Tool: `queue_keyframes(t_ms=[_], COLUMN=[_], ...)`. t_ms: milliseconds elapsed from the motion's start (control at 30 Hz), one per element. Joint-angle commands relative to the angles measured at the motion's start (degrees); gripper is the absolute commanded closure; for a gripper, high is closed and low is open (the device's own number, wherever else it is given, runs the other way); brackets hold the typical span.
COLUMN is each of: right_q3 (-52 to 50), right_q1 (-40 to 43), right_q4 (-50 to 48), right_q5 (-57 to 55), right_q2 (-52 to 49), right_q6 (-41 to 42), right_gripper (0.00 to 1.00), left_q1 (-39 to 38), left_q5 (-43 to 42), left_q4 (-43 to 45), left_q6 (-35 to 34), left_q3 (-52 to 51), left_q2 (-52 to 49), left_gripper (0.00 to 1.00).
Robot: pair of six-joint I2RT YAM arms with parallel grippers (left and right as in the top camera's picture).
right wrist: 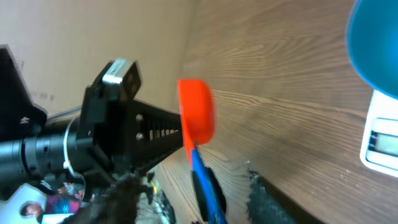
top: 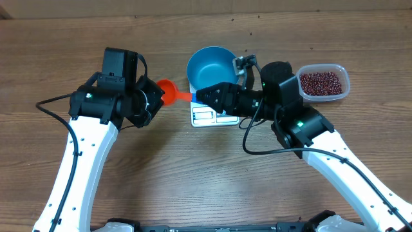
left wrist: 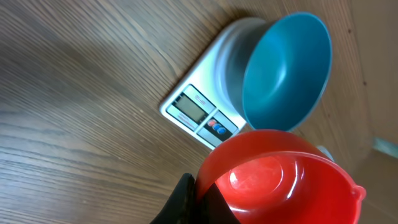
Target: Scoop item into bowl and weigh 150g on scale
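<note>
An empty blue bowl stands on the white scale. Left of it, above the table, my left gripper is shut on the rim of a red scoop. The scoop's cup holds nothing. Its blue handle points right, between the fingers of my right gripper. Those fingers stand apart, with a gap on each side of the handle. The beans lie in a tub at the far right.
The clear plastic tub with the beans sits right of the bowl, behind my right arm. Bare wooden table lies in front of the scale. A wall runs along the far edge of the table.
</note>
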State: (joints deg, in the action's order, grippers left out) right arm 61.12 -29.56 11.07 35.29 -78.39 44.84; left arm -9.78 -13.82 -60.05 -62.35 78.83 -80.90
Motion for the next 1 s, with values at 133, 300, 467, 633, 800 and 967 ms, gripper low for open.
queue_keyframes(t_ms=[133, 300, 467, 633, 800, 967], right_q3=[1.5, 1.5, 1.5, 1.5, 1.5, 1.5], right_q1=[-1.2, -1.2, -1.2, -1.2, -1.2, -1.2], right_q4=[-0.9, -0.9, -0.9, -0.9, -0.9, -0.9], right_q5=[-0.5, -0.5, -0.5, -0.5, -0.6, -0.7], right_q2=[-0.5, -0.5, -0.5, -0.5, -0.5, -0.5], right_q6=[0.1, 0.1, 0.1, 0.1, 0.1, 0.1], right_gripper=[0.59, 0.66, 0.71, 0.75, 0.79, 0.82], left_q1=[-0.5, -0.5, -0.5, -0.5, -0.5, -0.5], left_q5=[-6.2, -7.9, -8.7, -8.7, -8.7, -8.7], left_q4=[0.7, 0.8, 0.7, 0.3, -0.2, -1.0], left_q6=[-0.7, -0.7, 0.6, 0.6, 0.7, 0.7], left_q3=[-0.3, -0.3, -0.3, -0.3, -0.3, -0.3], left_q2=[0.3, 0.3, 0.3, 0.3, 0.3, 0.3], left_gripper=[0.95, 0.95, 0.96, 0.96, 0.96, 0.95])
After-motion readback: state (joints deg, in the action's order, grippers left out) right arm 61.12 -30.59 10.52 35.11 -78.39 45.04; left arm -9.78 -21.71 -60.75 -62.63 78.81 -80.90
